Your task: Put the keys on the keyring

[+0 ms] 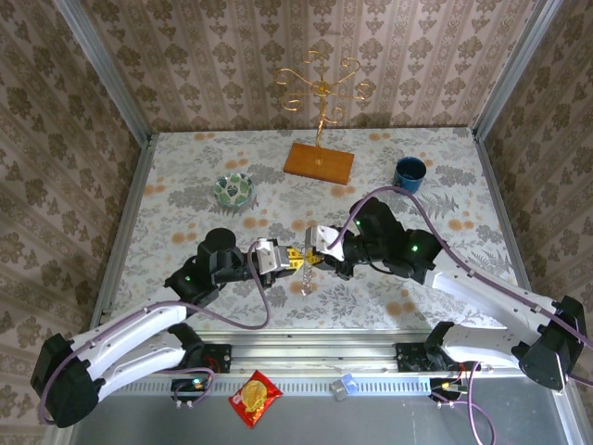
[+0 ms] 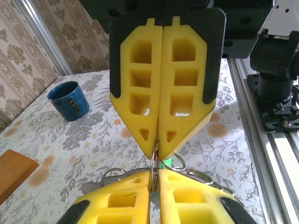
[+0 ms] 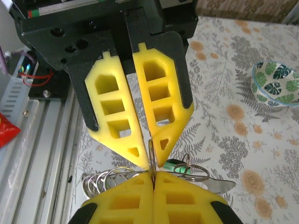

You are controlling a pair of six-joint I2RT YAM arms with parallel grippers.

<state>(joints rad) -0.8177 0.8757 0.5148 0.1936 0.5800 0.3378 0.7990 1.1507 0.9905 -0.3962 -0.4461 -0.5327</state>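
Evidently threading is under way: over the near middle of the worktop (image 1: 167, 185), the left tool (image 2: 154, 182) and right tool (image 3: 153, 179) meet tip to tip, the right clamped shut on the keyring (image 2: 154, 161), the left still closing. A green-headed key (image 3: 175, 164) sits just beside the pinch. Next likely calls for the left to close and the right to let go.

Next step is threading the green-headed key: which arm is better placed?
Right, narrowly. The right pincer is shut and the left pincer still closing, tip to tip, on the thin grey metal keyring; the green-headed key lies just beside the right pincer, so the left could hold.
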